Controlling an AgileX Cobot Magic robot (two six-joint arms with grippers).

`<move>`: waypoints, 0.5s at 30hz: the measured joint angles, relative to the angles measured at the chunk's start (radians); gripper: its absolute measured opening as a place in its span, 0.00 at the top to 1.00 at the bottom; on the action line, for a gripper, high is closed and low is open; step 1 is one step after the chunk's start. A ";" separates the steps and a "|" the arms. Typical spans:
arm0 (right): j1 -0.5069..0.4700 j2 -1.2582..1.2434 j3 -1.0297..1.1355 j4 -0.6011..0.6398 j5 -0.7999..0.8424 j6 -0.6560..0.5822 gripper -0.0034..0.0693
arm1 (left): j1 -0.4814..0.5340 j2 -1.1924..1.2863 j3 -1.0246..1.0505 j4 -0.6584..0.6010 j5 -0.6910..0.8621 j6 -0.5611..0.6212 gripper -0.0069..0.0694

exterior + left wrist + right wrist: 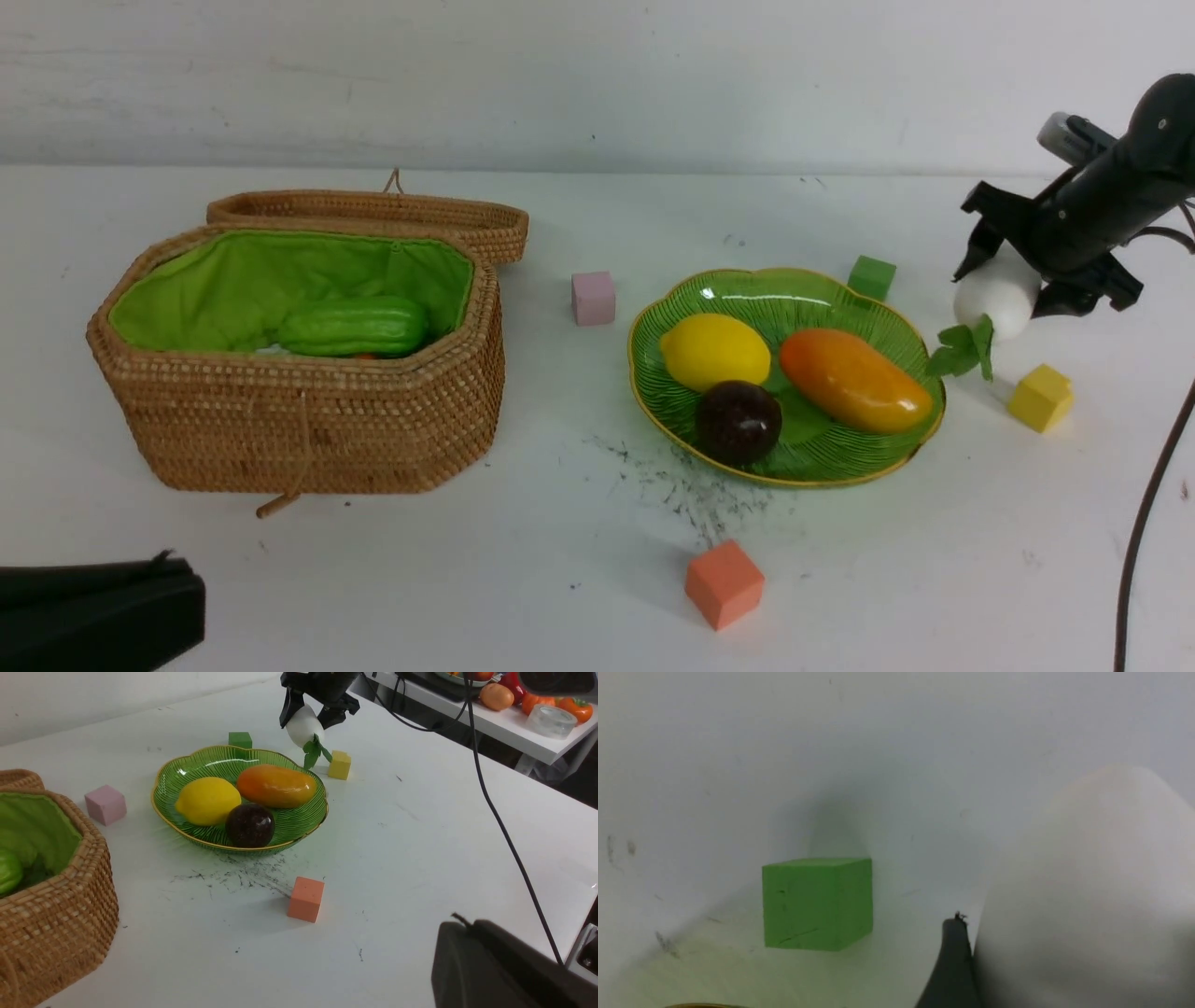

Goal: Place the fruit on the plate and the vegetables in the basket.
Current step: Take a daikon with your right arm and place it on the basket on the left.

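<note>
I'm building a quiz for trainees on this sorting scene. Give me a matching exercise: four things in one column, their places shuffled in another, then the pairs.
Things:
1. cucumber
2. mango
3. radish
4. orange cube

Places:
A. on the plate
B. in the right gripper
C. in the basket
D. on the table, nearer the robot than the plate

Pairs: 1-C, 2-A, 3-B, 4-D
</note>
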 joint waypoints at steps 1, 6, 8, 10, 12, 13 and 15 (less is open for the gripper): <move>0.000 0.000 0.000 0.001 0.003 0.000 0.21 | 0.000 0.000 0.000 0.000 0.000 0.000 0.93; 0.000 0.000 0.000 0.018 0.006 0.000 0.21 | 0.000 0.000 0.000 0.001 -0.003 0.000 0.92; 0.000 0.000 0.000 0.020 0.006 0.000 0.21 | 0.000 0.000 0.000 0.002 -0.003 0.001 0.92; 0.000 0.000 0.000 0.021 0.006 0.000 0.21 | 0.000 0.000 0.000 0.005 -0.004 0.000 0.92; 0.000 0.000 0.000 0.021 0.007 0.000 0.21 | 0.000 0.000 0.000 0.012 -0.011 0.000 0.92; 0.000 0.000 0.000 0.021 0.007 0.000 0.21 | 0.000 0.000 0.000 0.018 -0.017 0.000 0.92; 0.000 0.000 0.000 0.020 0.008 0.000 0.21 | 0.000 0.000 0.000 0.030 -0.038 0.002 0.92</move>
